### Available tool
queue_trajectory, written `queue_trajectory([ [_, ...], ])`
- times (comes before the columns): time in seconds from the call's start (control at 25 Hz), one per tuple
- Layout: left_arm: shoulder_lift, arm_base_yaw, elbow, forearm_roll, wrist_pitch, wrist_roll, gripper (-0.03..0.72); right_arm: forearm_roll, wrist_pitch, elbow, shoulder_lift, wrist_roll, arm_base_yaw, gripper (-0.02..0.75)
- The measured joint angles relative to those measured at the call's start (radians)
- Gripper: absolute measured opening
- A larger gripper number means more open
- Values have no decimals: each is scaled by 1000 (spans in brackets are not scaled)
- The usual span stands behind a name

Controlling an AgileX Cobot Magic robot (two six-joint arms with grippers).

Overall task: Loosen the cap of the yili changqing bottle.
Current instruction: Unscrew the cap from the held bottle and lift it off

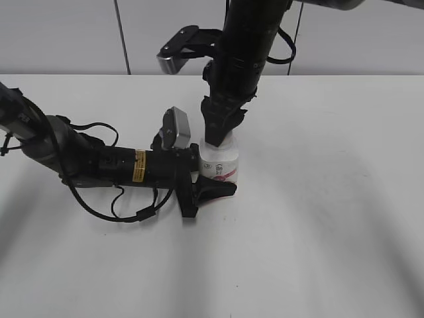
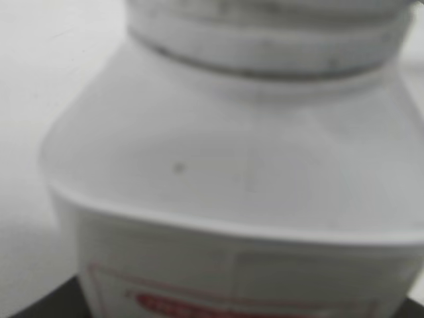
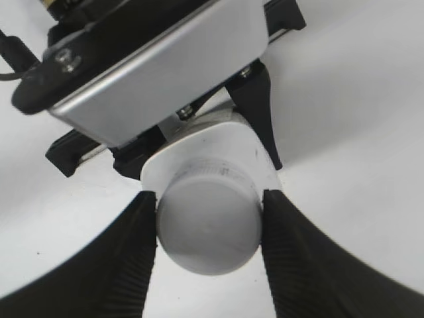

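You have right gripper [image 3: 207, 228] clamped on small round white plastic cap [image 3: 207, 225]; left gripper [image 1: 213, 179] clamps squarish white pink-labelled bottle [image 1: 221, 162] (upright). Twist next.

My exterior view: slanted down over desk [image 1: 331, 232]. Wrist views: pressed close on the bottle [image 2: 218, 199], side and above.

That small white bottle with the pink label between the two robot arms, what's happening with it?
The small white squarish plastic bottle with a pink-red label stands upright on the white table. The left gripper comes in from the side and clamps its body. The right gripper comes down from above, jaws closed on either side of the round white plastic cap. The cap is still on the neck.
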Motion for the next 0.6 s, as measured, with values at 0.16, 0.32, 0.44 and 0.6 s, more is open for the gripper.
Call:
queue_trajectory([
  [0.16, 0, 0, 0, -1, 1, 0, 398, -20, 0, -1, 0, -114, 3, 386],
  [0.32, 0, -1, 0, -3, 2, 0, 398, -23, 0, -1, 0, -229, 3, 386],
  [0.44, 0, -1, 0, -3, 2, -3, 397, -24, 0, -4, 0, -316, 3, 386],
  [0.6, 0, -1, 0, -3, 3, -3, 397, -24, 0, -4, 0, -394, 3, 386],
])
